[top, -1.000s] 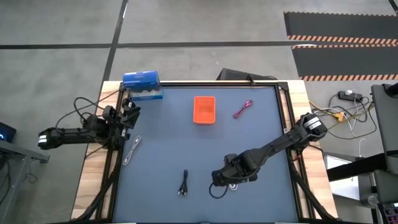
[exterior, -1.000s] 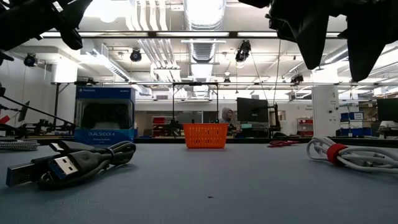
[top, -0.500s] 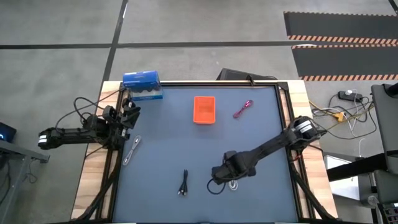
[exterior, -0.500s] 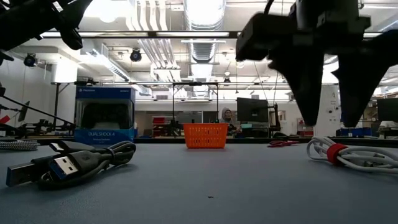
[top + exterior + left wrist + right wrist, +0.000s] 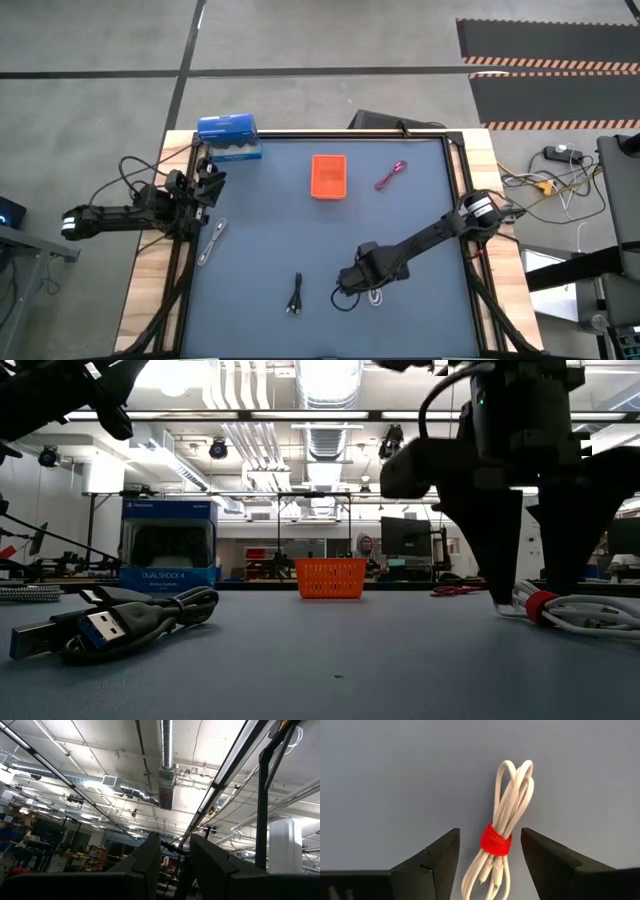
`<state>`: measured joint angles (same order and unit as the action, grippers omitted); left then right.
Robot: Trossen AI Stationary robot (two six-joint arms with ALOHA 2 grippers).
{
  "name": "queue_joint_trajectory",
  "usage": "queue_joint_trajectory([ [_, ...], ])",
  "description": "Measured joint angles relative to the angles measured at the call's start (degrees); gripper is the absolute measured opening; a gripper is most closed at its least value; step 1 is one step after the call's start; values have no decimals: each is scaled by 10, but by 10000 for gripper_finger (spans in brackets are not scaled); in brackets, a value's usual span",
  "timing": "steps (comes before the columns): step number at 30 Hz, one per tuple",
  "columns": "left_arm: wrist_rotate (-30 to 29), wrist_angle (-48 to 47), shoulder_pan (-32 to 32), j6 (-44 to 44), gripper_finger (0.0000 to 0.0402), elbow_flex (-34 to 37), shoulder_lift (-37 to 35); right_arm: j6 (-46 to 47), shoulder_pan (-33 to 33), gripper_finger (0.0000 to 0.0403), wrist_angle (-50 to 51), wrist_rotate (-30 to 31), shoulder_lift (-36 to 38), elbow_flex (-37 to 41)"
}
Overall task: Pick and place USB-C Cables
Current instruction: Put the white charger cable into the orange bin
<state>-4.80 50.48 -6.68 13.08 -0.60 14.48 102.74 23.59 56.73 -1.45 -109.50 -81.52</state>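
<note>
The white cable [image 5: 501, 845], bundled with a red band [image 5: 495, 840], lies flat on the blue-grey mat at the near right [image 5: 377, 297]. My right gripper [image 5: 490, 851] is open, low over it, one finger on each side of the band, fingertips close to the mat in the low view [image 5: 530, 595]. The black cable [image 5: 295, 295] lies near the front, the silver-grey cable [image 5: 210, 241] at the left and the magenta cable [image 5: 390, 175] at the far right, beside the orange tray [image 5: 328, 176]. My left gripper [image 5: 210, 180] waits at the table's left edge, pointing up, slightly open.
A blue box [image 5: 229, 137] stands at the far left corner. The black cable [image 5: 130, 622] lies close to the low camera. The table's dark frame rails [image 5: 455, 190] run along the mat's sides. Bare mat lies between the tray and the near cables.
My right gripper has come down toward the white cable and a little toward the table's far edge. Its open fingers now straddle the cable close to the mat. The cable has not moved.
</note>
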Motion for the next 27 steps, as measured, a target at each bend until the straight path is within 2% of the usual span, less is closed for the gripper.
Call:
queue_joint_trajectory([
  [4, 0, 0, 0, 0, 91, 0, 0, -8, 0, 202, -2, 0, -17, 1],
  [7, 0, 0, 0, 0, 91, 0, 0, -14, 0, 186, -3, 0, -20, 1],
  [19, 0, 0, 0, 0, 91, 0, 0, -19, 0, 42, -2, 0, -14, 1],
  [27, 0, -1, 0, 0, 91, 0, 0, -24, -1, 32, -1, 0, 13, 1],
])
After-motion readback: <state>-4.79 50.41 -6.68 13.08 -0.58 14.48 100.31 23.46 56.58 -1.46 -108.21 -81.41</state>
